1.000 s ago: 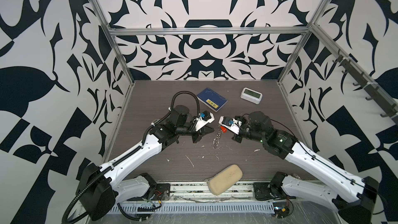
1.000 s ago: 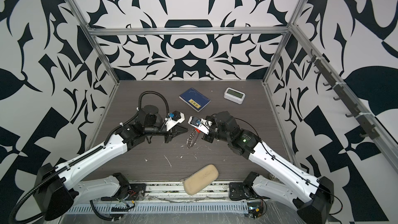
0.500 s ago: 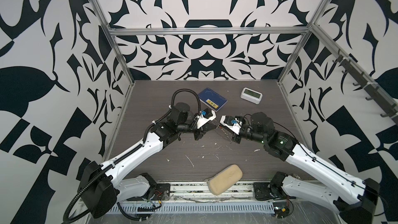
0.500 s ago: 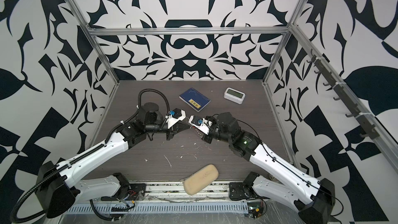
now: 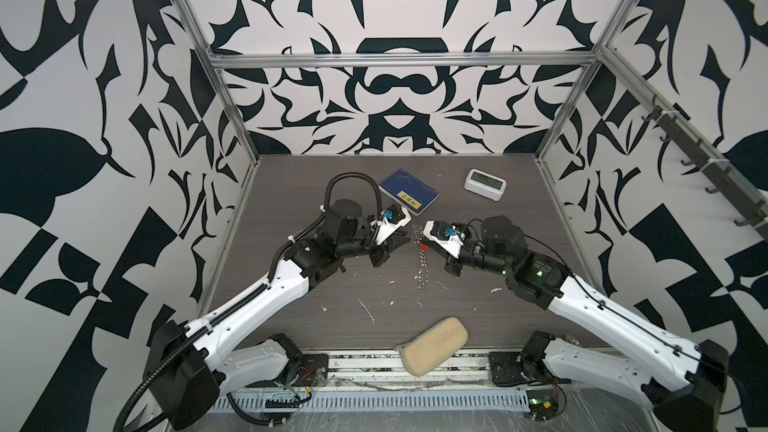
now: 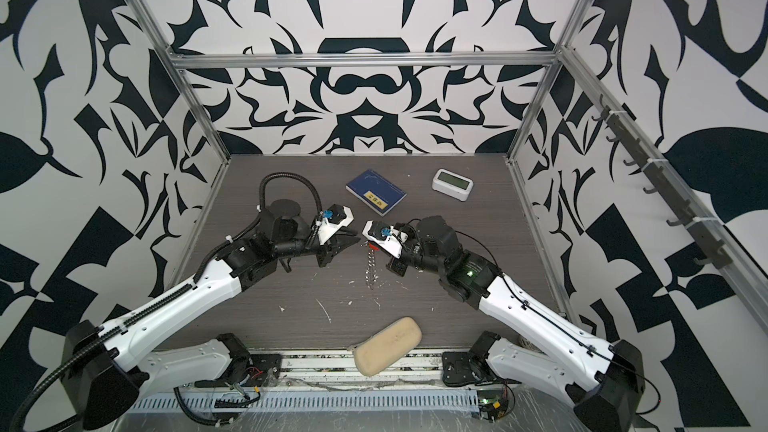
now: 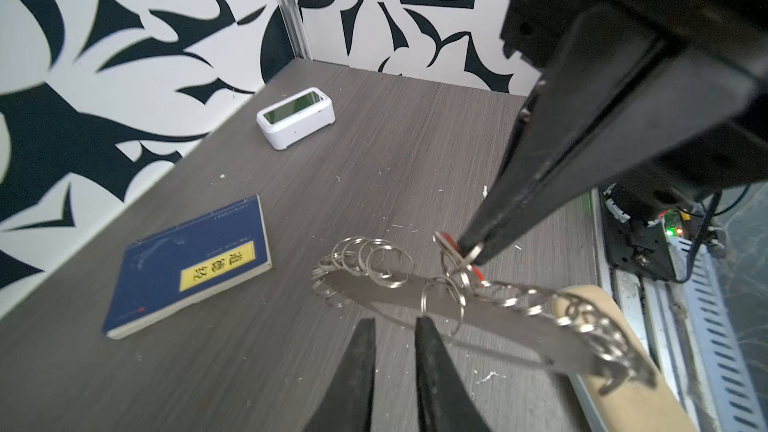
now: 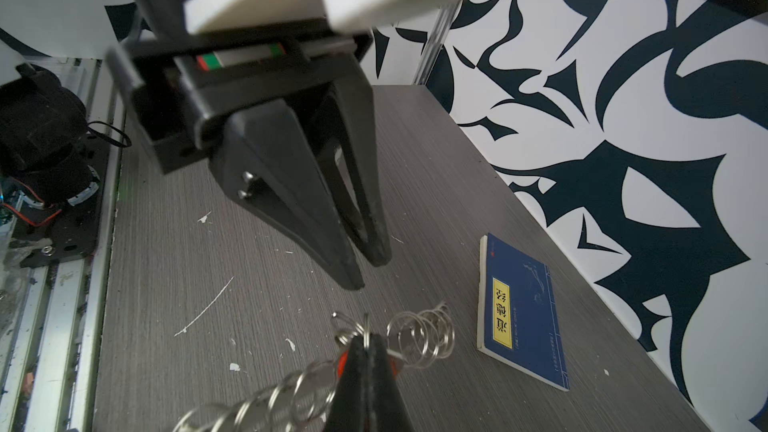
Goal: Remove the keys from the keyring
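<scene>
The grey desk (image 5: 469,305) bears a blue book (image 5: 409,197), white clock (image 5: 485,184), front-edge beige pad (image 5: 435,344) and white scraps (image 5: 368,311).

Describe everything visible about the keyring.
The keyring is a thin, flat grey metal hoop seen nearly edge-on, fringed with many small silver split rings. It hangs tilted over the table, carried by the red-tagged keys, which the right end effector pinches shut. Whether its low end touches the table is unclear.

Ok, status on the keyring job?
Right gripper shut on keys, keyring hanging off them. Left gripper slightly open, tips by the keyring, holding nothing. Book and clock lie clear.
</scene>
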